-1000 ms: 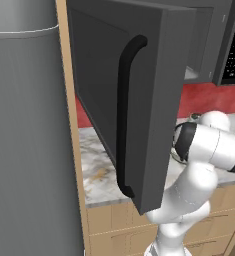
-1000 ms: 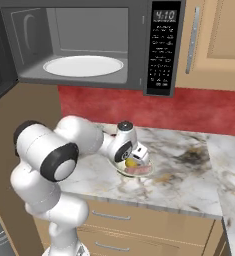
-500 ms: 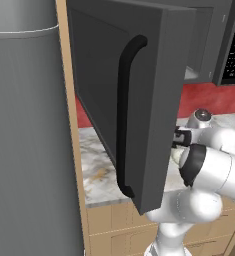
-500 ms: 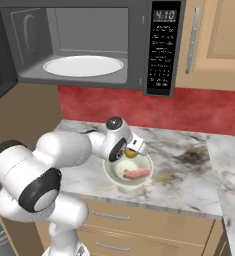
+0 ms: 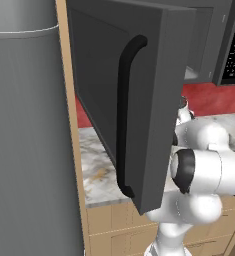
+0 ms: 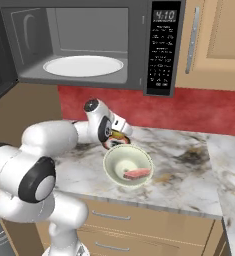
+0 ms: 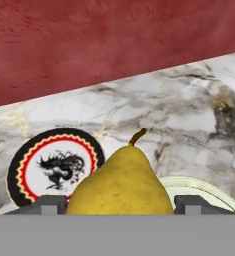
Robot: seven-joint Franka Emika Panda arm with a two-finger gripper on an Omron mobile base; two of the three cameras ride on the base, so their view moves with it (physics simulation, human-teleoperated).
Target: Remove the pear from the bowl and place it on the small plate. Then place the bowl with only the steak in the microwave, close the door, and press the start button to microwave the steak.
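Gripper (image 7: 117, 202) jaws stand wide around the smooth yellow pear (image 7: 120, 185), gripping it above the marble counter (image 6: 189, 172), between the flat red-rimmed plate (image 7: 54, 165) near the back edge and the thin pale bowl (image 6: 127, 165), where the pink steak (image 6: 137, 174) lies; the microwave (image 6: 89, 45) door (image 5: 124, 95) hangs open

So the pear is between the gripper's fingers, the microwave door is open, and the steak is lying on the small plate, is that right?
Not quite: the steak lies in the bowl, as the right base view shows. The small plate holds no food in the hand view. The pear is between the fingers of the gripper, and the microwave door is open.
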